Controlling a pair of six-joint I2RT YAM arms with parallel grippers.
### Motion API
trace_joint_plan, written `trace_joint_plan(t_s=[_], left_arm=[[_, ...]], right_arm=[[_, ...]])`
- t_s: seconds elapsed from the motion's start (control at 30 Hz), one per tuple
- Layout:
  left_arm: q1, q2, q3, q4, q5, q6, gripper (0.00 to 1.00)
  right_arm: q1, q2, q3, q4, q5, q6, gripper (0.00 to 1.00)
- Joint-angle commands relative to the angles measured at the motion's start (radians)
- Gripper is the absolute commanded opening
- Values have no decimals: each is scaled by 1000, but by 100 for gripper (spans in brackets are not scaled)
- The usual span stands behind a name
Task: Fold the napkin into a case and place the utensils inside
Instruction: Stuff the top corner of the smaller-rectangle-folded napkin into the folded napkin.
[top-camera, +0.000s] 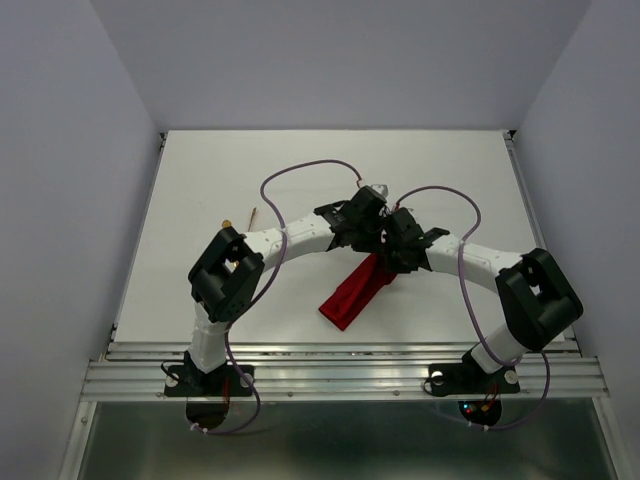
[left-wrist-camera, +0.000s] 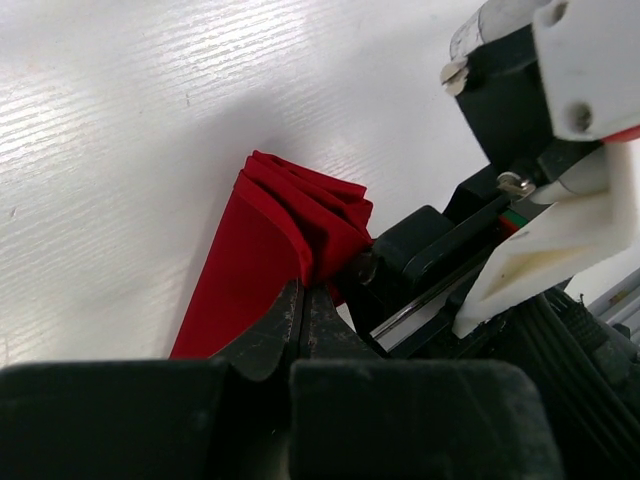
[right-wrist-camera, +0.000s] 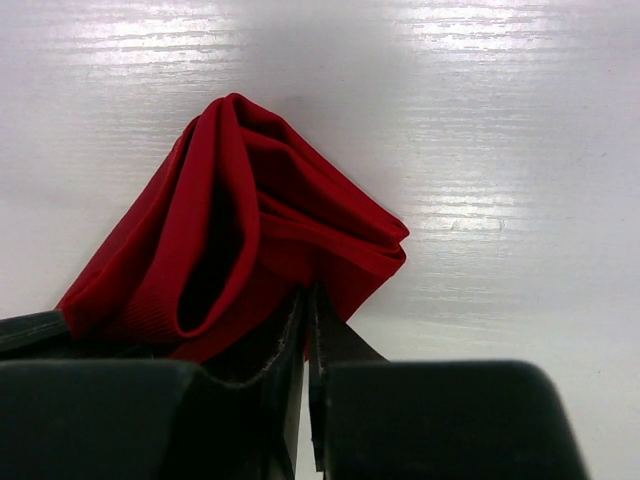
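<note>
Left hand (left-wrist-camera: 303, 300) is pressed together, pinching a fold of the napkin (top-camera: 352, 292); right hand (right-wrist-camera: 308, 310) pinches the same cloth from the opposite side; white desk (top-camera: 200, 180) carries everything; napkin lies near desk centre as a narrow red strip, long axis diagonal, one end pointing near-left toward the bases, the far-right end bunched between the hands; utensils (top-camera: 253, 214) lie well apart to the left, partly hidden by the left arm.
</note>
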Motion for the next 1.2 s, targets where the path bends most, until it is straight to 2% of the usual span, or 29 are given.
trace_joint_plan(t_s=[0.0,0.03,0.13,0.37,0.73,1.17], left_arm=[[0,-11,-22,32,10,-2,0],[0,-9,-29,37,16,-2,0],[0,3,-40,46,37,3,0],[0,40,-56,74,106,-2,0],[0,87,-43,26,105,35,0],[0,99,-34,-1,123,101,0]], right_arm=[[7,-28,8,46,32,31,7],[7,-37,4,51,31,39,3],[7,-43,-4,63,14,54,1],[-11,-59,-22,92,-14,100,1],[-62,-125,-71,130,-81,128,1],[-62,-137,-88,149,-129,145,1]])
